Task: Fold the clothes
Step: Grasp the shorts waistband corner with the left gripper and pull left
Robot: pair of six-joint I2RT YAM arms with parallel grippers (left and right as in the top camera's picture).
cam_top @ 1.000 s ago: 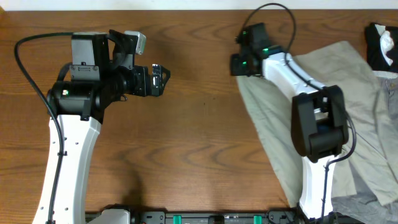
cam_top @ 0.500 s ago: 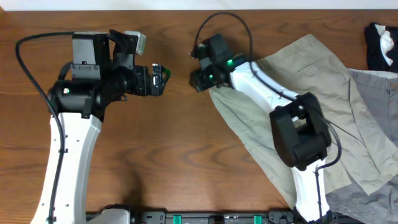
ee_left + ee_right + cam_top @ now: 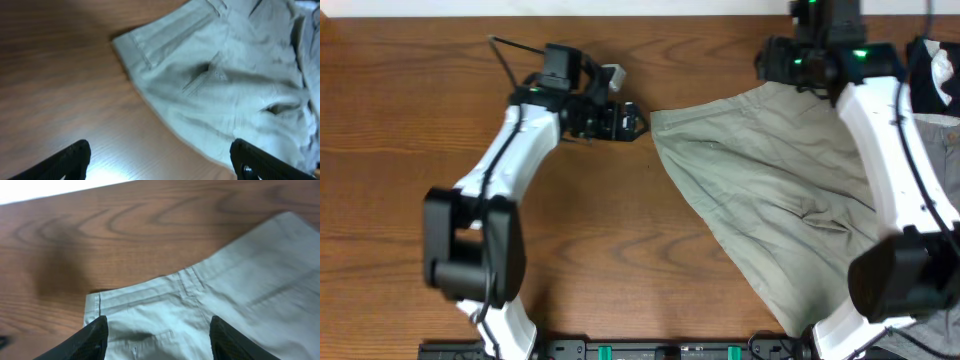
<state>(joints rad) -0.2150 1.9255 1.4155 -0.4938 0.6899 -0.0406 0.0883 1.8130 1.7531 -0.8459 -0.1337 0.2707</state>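
Note:
The pale khaki shorts (image 3: 770,190) lie spread flat on the right half of the table, their waistband corner pointing left. My left gripper (image 3: 628,122) hovers just left of that corner, open, with bare wood between its fingers. In the left wrist view the gripper (image 3: 160,165) is wide apart and the shorts (image 3: 215,85) lie ahead, reaching under the right finger (image 3: 260,162). My right gripper (image 3: 772,66) hangs over the shorts' far edge. In its own view it (image 3: 160,340) is open above the shorts (image 3: 200,310) near the waistband, holding nothing.
Darker grey shorts (image 3: 945,135) lie partly under the khaki pair at the right edge. A small black-and-white garment (image 3: 932,70) sits at the far right corner. Bare wooden table (image 3: 620,240) stretches to the left and front.
The right gripper dragged the shorts' corner leftward, opened and let go, then drew back to the far right. The left arm swung right to the shorts' left corner.

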